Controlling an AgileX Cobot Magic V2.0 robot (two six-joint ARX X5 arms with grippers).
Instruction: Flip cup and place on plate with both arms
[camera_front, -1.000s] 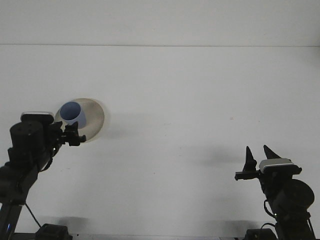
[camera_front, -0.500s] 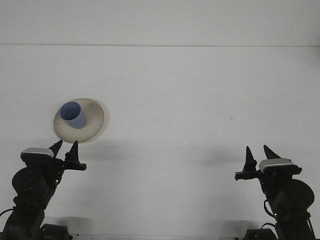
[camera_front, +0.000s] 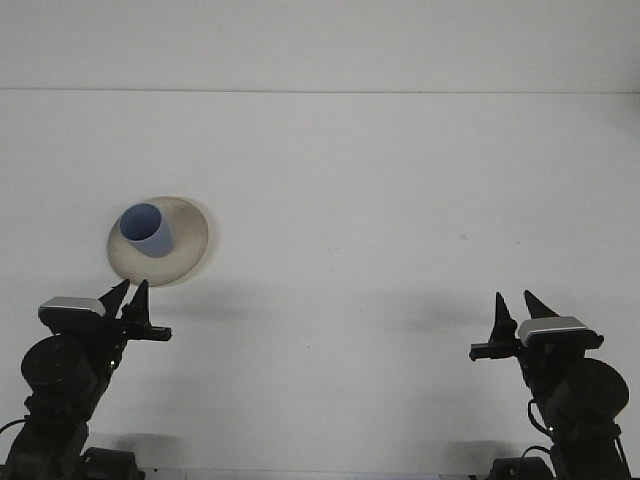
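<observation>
Small blue cup (camera_front: 147, 229) upright on round beige plate (camera_front: 190, 245).
Left gripper (camera_front: 128, 295) and right gripper (camera_front: 517, 305): fingers apart, empty.

Both my arms are matte black, each built around a fat round joint housing with a small light-grey, silver-topped block sitting above it near the wrist. My left claw (camera_front: 127, 296) and right claw (camera_front: 518, 307) each end in two thin black fingers that taper to sharp points, mounted on a short black crossbar. Thin black cables loop along my lower links, and a few tiny green and blue lights show on them.
</observation>
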